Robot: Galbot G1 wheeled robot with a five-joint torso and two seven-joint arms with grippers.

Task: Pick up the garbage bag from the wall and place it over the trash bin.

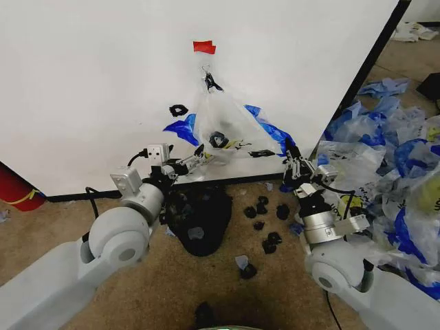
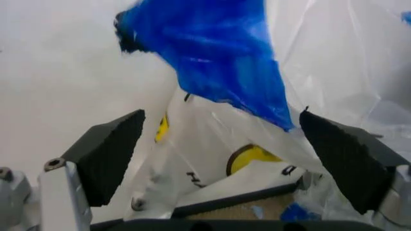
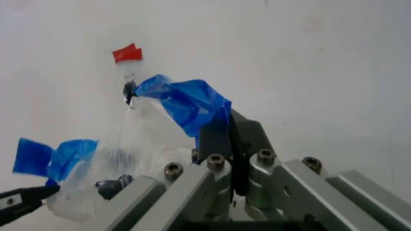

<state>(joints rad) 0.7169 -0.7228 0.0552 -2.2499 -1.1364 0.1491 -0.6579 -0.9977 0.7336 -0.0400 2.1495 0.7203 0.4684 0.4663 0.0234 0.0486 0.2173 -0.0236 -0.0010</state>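
Garbage bag (image 1: 227,130) hangs on the wall (image 1: 89,82) below the red tape (image 1: 204,47). Left gripper (image 2: 224,154), at the bag's 8 o'clock, gapes around it; right gripper (image 3: 224,139), at 4 o'clock, clamps a blue handle (image 3: 186,101). Trash bin (image 1: 203,220) sits at 6 o'clock.

- The garbage bag (image 1: 230,130) is being seen as translucent white, with blue handles, yellow smiley patches and dark lettering.
- The wall (image 1: 103,89) behind the bag is being shown plain white with a black edge.
- A red tape strip (image 1: 204,47) is being shown above the bag.
- The trash bin (image 1: 203,220) below the bag is being seen black.
- Black scraps (image 1: 265,227) are being seen on tan floor beside the bin.
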